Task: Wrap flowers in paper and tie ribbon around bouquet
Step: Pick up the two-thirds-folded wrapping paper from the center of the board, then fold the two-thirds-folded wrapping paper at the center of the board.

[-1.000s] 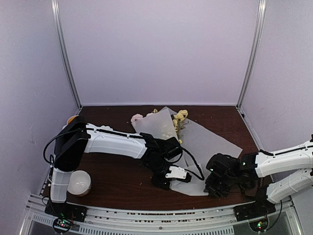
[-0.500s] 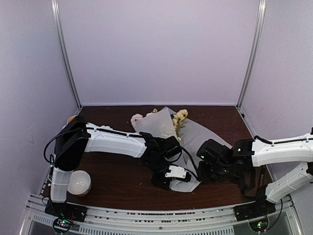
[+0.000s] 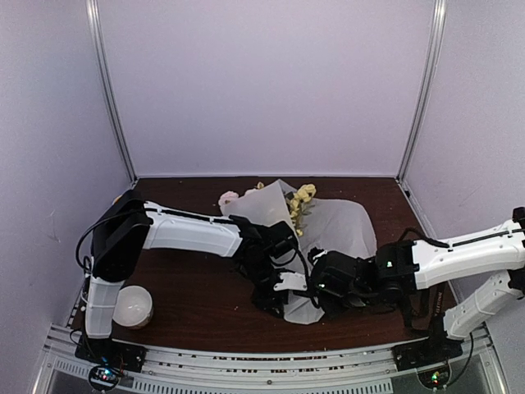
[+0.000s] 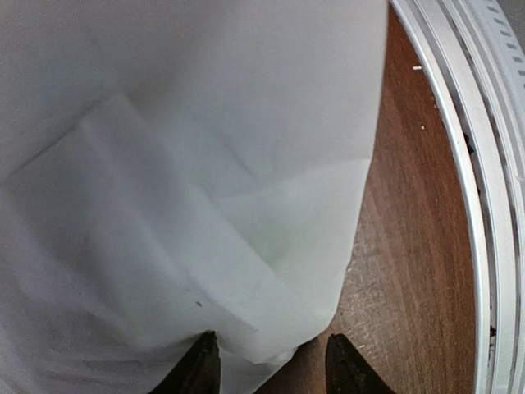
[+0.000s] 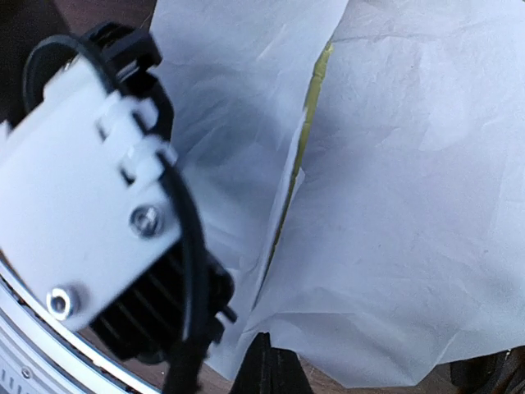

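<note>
The paper lies folded over the flowers, whose yellow and pink blooms poke out at its far end. My right gripper is shut on the sheet's edge and holds it beside my left gripper. In the right wrist view its fingers pinch the paper, and a yellow strip shows in the fold. In the left wrist view my left gripper is open, its fingers apart around the narrow end of the paper. The ribbon is out of view.
A white bowl sits at the front left by the left arm's base, and something orange lies at the far left. The metal rail runs along the table's near edge, close to the left gripper.
My right gripper has shut on the paper's right corner and moved left toward the left gripper, folding the sheet over the stems. The left arm has barely moved.
</note>
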